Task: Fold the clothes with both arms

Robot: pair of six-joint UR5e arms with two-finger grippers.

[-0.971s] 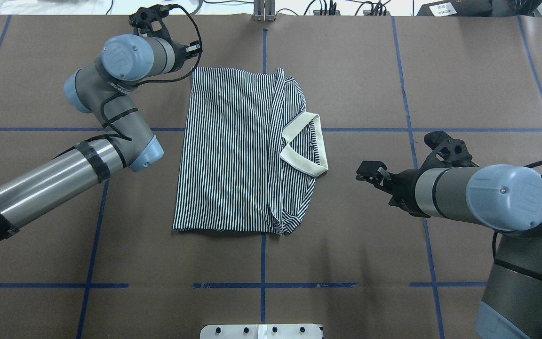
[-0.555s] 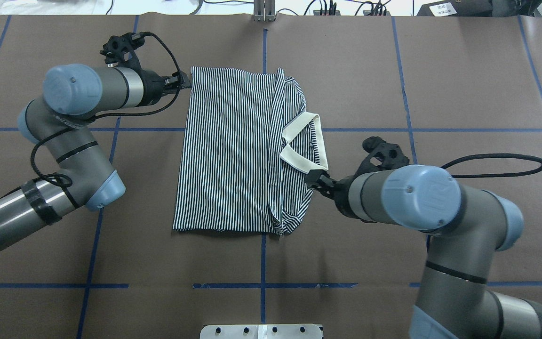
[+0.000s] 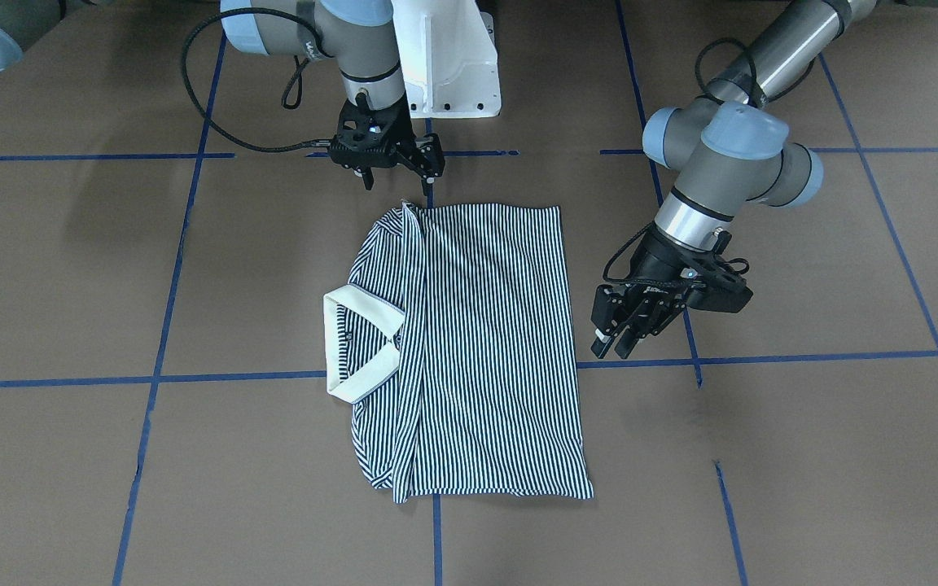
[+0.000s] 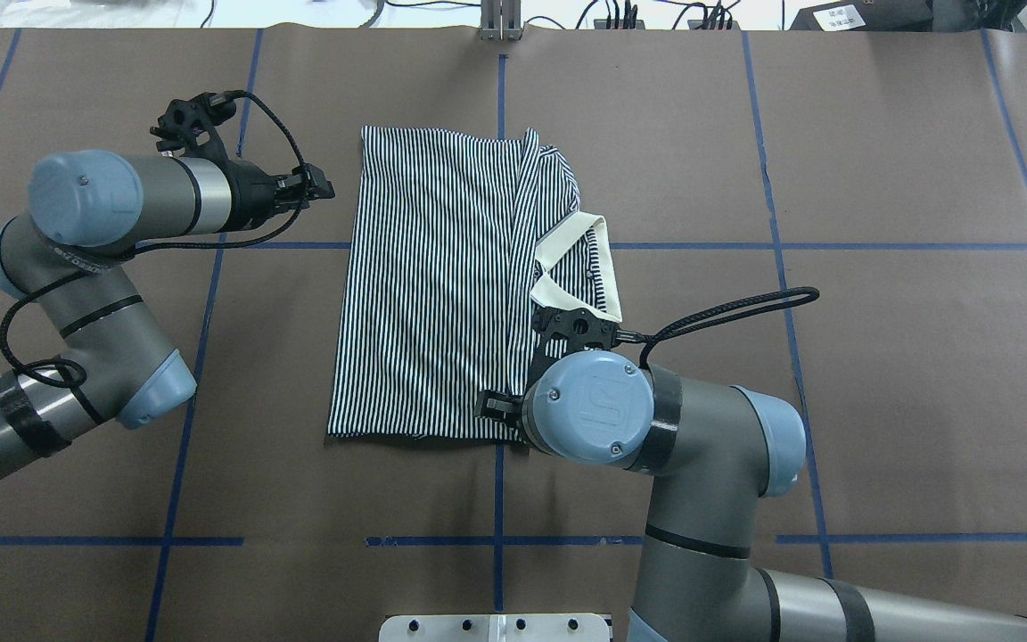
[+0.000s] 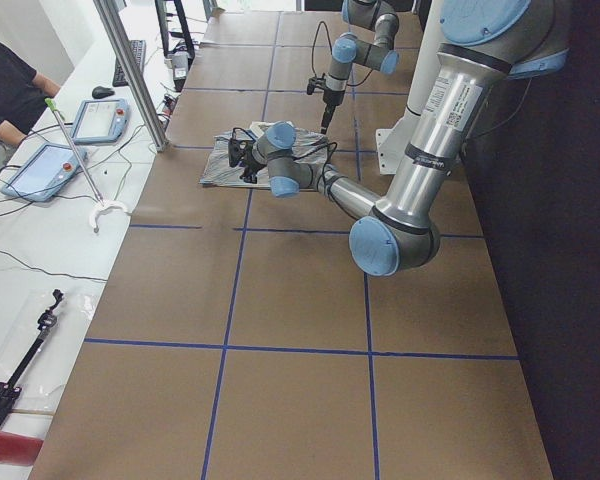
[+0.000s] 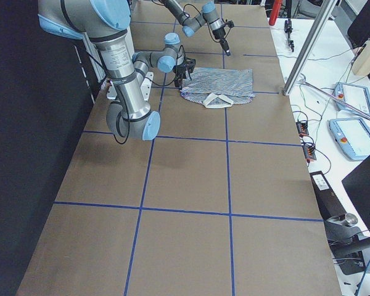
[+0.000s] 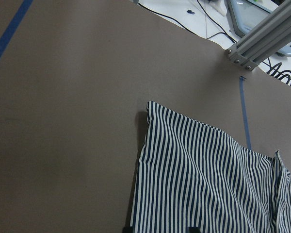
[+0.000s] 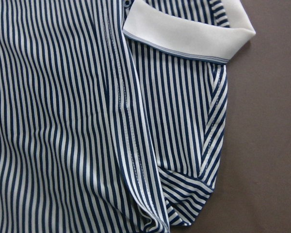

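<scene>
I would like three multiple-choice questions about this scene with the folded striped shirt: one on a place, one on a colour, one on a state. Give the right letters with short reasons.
1. Where is the left claw?
A) on the collar
B) beside the shirt, apart from it
C) under the shirt

2. What colour is the collar?
A) red
B) cream
C) black

3. In what state is the right claw?
A) open, holding nothing
B) shut on a sleeve
C) shut on the collar

Answers:
1 B: the front-facing view shows bare table between it and the cloth.
2 B: the right wrist view shows a plain cream band.
3 A: in the front-facing view its jaws stand wide apart with nothing between them.
</scene>
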